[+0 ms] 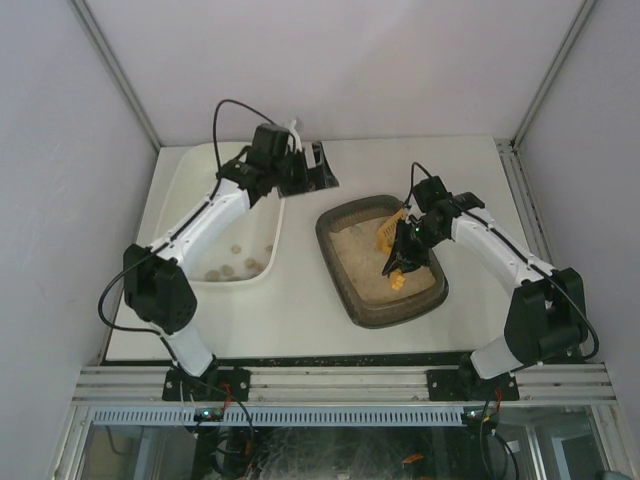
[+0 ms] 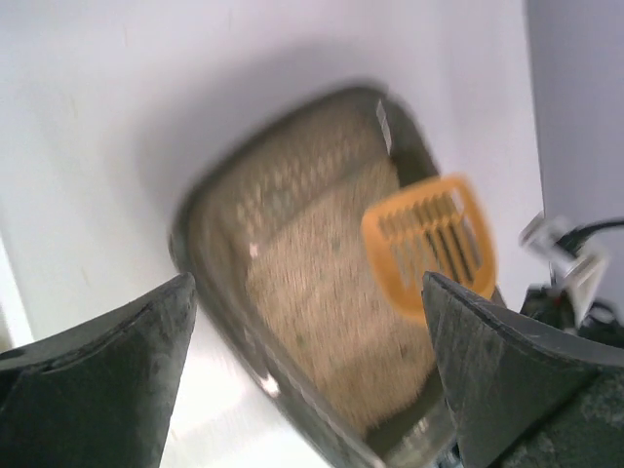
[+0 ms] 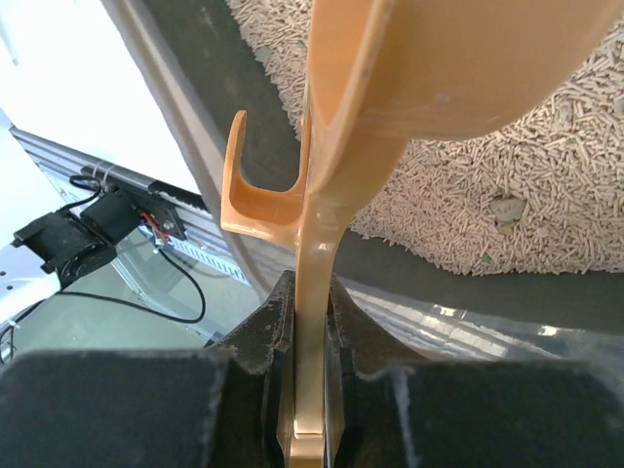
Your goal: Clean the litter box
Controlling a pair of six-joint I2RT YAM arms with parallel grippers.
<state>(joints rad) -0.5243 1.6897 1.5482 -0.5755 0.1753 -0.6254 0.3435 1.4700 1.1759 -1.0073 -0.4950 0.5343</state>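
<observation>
My right claw (image 3: 310,317) is clenched on the handle of the orange scoop (image 2: 429,244), whose slotted blade hangs over the far end of the litter box (image 1: 336,268), the dark tray sitting right of centre on the table (image 1: 300,300). My left claw (image 2: 308,292) stands released, fingers wide with nothing between them, over the bare table at the back, between the tray and the white tub (image 1: 190,190) at the left, well apart from the tray. A few lumps (image 1: 235,268) lie at the near end of that tub.

The step in hand looks to be sifting: one greyish lump (image 3: 507,208) shows on the pellets just beside the blade. To do it well, I judge the blade should slide in shallow and flat under the lump rather than dig to the tray's floor. It should then lift level and shake gently so loose pellets drop through the slots back into the tray. The carry to the tub crosses bare table, so a tilted blade would spill litter there. The grip sits low on a thin handle, and a twist could let it pivot. My left claw might steady the tray's rim.
</observation>
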